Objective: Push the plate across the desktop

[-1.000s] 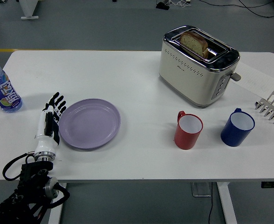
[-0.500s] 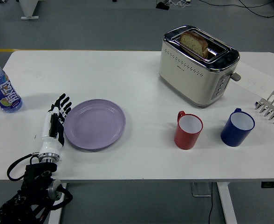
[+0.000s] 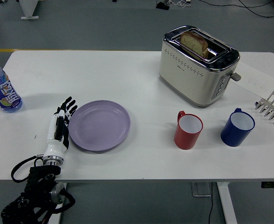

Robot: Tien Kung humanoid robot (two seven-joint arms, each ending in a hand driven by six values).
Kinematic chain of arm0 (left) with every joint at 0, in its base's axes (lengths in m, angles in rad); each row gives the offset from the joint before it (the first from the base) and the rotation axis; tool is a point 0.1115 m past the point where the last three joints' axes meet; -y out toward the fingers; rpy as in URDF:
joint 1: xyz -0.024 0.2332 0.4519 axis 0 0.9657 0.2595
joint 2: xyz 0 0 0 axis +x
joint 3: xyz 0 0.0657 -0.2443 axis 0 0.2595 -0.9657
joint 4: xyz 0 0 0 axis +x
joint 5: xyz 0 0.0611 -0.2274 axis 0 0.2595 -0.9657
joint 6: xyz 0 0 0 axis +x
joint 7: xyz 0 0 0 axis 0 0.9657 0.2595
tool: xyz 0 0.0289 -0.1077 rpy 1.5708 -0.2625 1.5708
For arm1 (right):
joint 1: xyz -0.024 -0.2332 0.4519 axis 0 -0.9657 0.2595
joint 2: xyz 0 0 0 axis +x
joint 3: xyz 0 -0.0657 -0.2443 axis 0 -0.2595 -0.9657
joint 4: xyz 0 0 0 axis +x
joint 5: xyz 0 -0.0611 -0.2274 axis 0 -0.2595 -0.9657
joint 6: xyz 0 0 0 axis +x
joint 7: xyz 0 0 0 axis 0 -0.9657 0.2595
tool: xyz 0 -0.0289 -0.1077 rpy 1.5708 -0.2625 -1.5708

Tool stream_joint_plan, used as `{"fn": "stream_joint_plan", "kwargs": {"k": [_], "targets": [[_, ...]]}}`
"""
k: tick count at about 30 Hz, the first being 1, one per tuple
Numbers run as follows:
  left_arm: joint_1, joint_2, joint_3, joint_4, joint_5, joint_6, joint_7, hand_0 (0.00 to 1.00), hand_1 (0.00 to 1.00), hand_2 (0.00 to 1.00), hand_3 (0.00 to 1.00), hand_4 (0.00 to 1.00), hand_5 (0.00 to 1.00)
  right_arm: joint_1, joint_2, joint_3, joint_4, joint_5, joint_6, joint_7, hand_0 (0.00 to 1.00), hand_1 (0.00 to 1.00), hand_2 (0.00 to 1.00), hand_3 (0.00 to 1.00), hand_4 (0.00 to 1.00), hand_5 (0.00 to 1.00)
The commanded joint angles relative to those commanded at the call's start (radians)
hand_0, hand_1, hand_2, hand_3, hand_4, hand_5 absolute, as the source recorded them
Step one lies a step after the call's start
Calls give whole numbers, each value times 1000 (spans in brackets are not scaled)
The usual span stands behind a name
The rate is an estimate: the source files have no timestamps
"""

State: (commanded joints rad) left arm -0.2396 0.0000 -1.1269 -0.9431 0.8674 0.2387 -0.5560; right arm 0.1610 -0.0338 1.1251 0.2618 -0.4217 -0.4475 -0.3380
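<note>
We see our left hand (image 3: pixel 58 129) in the lower left of the frame, its fingers (image 3: pixel 67 108) straight, loosely spread and holding nothing, edge-on against the left rim of the purple plate (image 3: pixel 99 125). The plate, round with no long axis, lies flat on the tabletop (image 3: pixel 127 88), just right of them.

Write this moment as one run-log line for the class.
phase: pushing | left hand: open, edge against purple plate left rim | plate: flat, shifted right since earlier | ahead: red mug | right hand: not in view
</note>
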Motion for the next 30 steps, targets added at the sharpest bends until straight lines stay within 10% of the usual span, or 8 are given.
{"fn": "stream_joint_plan", "kwargs": {"k": [30], "targets": [[-17, 0, 159, -27, -36, 12, -11, 854, 861, 887, 859, 484, 998, 4, -5, 1, -1, -2, 1, 3, 551, 451, 584, 581, 296, 470]]}}
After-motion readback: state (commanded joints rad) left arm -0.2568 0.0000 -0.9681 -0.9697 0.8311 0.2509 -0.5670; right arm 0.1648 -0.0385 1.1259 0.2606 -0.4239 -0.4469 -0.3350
